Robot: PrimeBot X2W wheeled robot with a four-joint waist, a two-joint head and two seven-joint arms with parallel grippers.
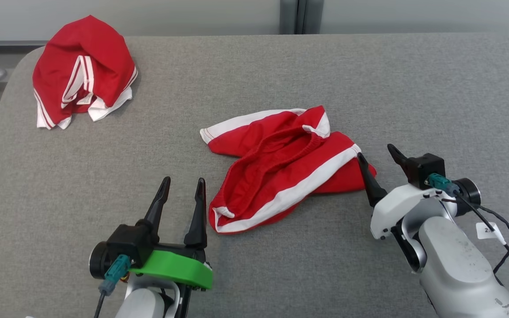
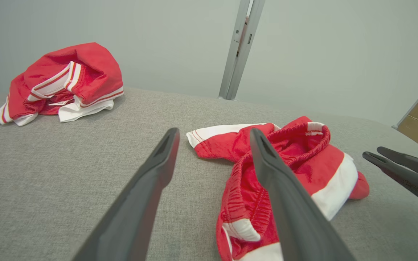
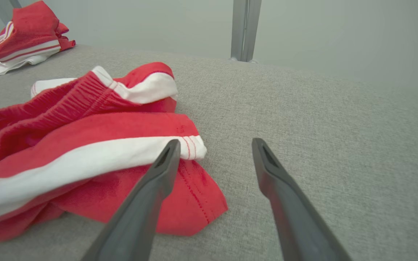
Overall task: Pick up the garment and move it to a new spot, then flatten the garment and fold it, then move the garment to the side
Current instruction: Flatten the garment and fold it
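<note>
Red knit garment (image 1: 281,176), white side stripe, gathered elastic waistband, lies crumpled mid the grey woven counter (image 1: 413,88). My left and right jaws both gape wide, empty, flanking it.

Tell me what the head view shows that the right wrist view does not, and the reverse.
Head view adds: the open left gripper with its green mount, beside the garment, and the right arm's pale forearm. Right wrist view adds: the fine red stitching on the garment's hem corner, close to one finger of the right gripper. Both share: the crumpled red-and-white garment, a second red garment at the far left, the grey table, the open right gripper.
</note>
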